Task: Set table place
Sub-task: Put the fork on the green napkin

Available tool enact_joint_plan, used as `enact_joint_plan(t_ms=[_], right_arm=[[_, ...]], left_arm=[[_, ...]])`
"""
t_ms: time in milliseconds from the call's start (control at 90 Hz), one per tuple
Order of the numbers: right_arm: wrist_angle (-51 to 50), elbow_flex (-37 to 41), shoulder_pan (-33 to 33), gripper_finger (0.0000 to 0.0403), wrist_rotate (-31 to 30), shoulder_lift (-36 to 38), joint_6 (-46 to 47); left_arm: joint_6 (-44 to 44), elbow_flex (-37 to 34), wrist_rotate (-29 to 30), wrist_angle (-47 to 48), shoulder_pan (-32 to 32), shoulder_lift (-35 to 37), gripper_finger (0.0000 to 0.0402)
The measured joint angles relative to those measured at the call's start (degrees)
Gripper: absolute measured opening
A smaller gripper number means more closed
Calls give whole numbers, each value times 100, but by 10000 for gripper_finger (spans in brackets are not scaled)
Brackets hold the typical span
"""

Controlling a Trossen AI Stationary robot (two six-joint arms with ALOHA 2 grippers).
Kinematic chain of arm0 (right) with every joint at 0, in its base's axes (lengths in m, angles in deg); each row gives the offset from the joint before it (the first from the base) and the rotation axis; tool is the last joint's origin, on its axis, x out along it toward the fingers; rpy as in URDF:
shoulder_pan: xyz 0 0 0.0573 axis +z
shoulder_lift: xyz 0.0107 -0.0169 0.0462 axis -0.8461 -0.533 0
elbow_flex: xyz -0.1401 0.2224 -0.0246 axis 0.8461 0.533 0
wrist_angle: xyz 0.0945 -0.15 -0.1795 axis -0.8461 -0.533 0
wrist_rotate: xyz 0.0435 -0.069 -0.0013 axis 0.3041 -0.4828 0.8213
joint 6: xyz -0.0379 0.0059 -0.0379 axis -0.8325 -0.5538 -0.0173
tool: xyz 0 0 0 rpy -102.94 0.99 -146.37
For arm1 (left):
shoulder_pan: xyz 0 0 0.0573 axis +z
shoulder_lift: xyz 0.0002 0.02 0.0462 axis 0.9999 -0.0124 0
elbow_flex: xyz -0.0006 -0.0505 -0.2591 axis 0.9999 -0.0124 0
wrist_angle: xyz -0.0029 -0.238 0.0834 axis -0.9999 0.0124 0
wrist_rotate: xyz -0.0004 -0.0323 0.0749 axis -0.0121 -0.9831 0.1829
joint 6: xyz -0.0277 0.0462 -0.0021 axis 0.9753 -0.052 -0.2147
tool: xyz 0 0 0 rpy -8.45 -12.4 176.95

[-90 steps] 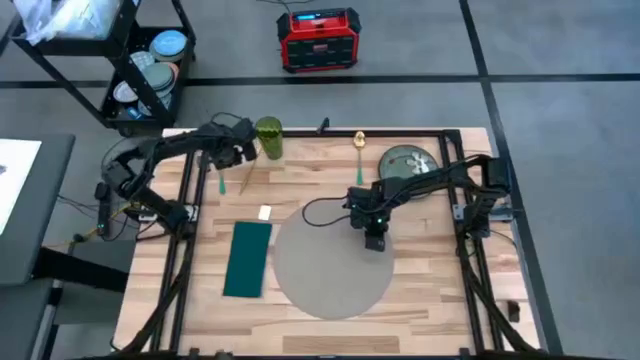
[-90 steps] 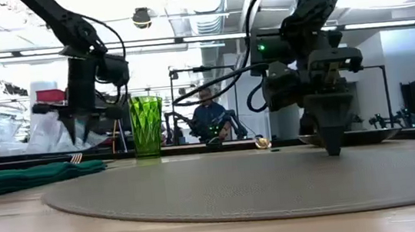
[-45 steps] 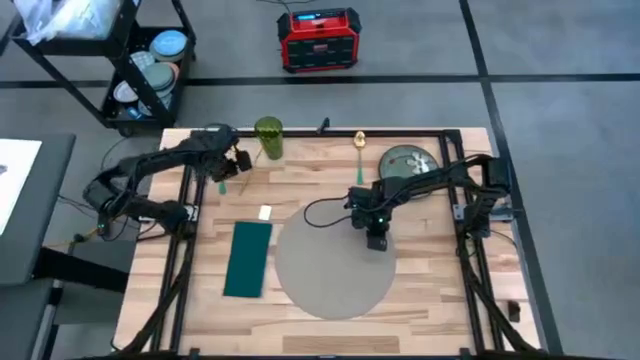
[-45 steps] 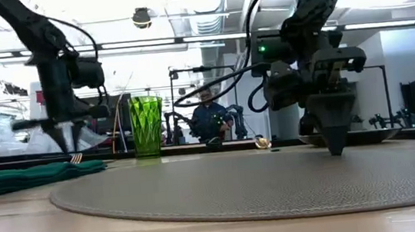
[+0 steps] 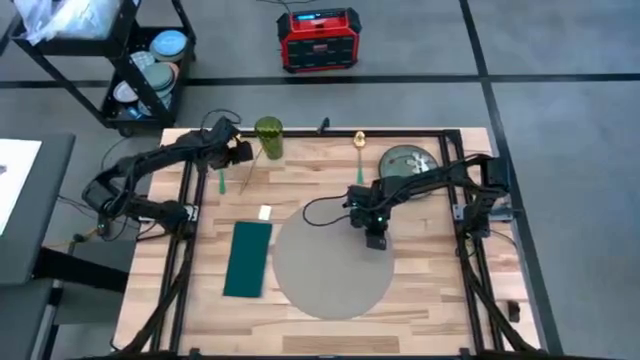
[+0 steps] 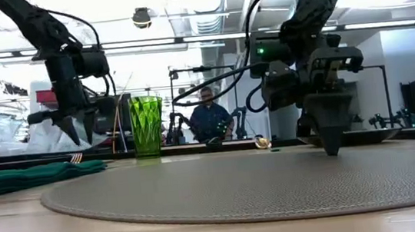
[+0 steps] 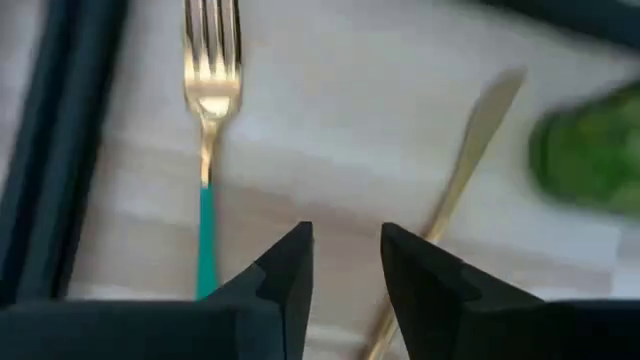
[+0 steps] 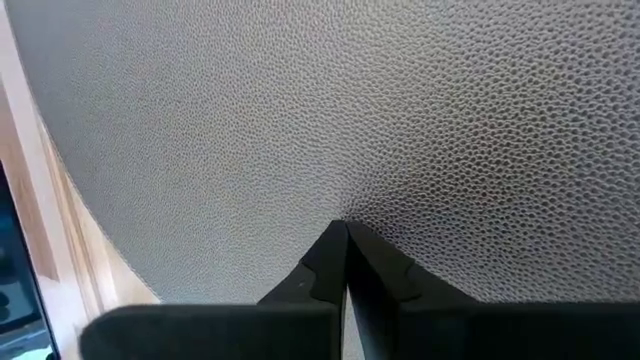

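High view: left gripper (image 5: 232, 153), slightly parted, now nearer the glass (image 5: 268, 138); right gripper (image 5: 374, 238) closed on mat (image 5: 330, 270).

green glass (image 5: 268, 138) | fork (image 7: 209, 120) | knife (image 7: 455, 185) | green cloth (image 5: 248, 259) | floral plate (image 5: 409, 160)

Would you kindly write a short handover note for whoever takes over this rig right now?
Right gripper: shut, tip down on the round mat at its far-right edge.
Left gripper: open, empty, above the fork and knife at the table's far-left, beside the green glass.
Done: mat at centre, green cloth left of it.
Left: plate, spoon, fork, knife and glass are all off the mat.
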Motion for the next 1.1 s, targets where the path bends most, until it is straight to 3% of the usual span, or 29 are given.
enact_joint_plan(t_ms=[122, 300, 611, 1100], right_arm=[[105, 0, 0, 0, 78, 0, 9], [92, 0, -2, 0, 138, 0, -17], [95, 0, -74, 0, 148, 0, -73], [-8, -4, -142, 0, 188, 2, -88]], left_arm=[[292, 130, 510, 145, 16, -63, 104], [378, 105, 540, 1149, 292, -99, 97], [-322, 43, 237, 572, 438, -530, 96], [-448, 64, 259, 542, 466, -1476, 95]])
